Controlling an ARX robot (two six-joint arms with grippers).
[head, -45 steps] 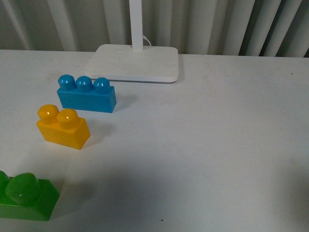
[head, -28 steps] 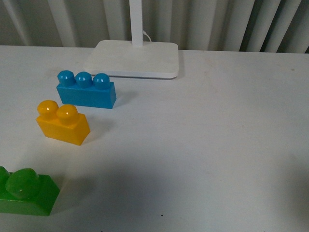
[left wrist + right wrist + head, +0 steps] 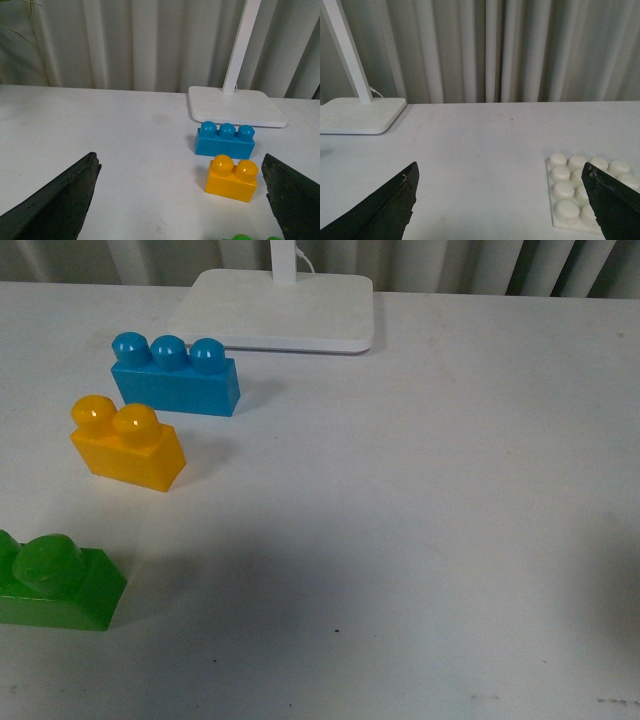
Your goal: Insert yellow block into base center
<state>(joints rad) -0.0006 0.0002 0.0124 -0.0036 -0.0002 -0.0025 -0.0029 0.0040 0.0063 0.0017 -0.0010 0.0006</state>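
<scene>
The yellow block [image 3: 127, 445], orange-yellow with two studs, sits on the white table at the left in the front view. It also shows in the left wrist view [image 3: 232, 178], ahead of my left gripper [image 3: 182, 200], which is open and empty, its dark fingers [image 3: 55, 205] wide apart; the block lies near the right finger. The base [image 3: 570, 197], a white studded plate, shows only in the right wrist view, partly behind one finger of my open, empty right gripper [image 3: 502, 200]. Neither gripper shows in the front view.
A blue three-stud brick [image 3: 175, 375] lies just behind the yellow block, also in the left wrist view [image 3: 225, 141]. A green brick [image 3: 55, 585] sits at the front left. A white lamp foot [image 3: 275, 310] with a pole stands at the back.
In the front view the bricks and lamp foot have shifted upward in the picture, so the camera's view has tilted down or moved. The bricks keep their places relative to each other.
</scene>
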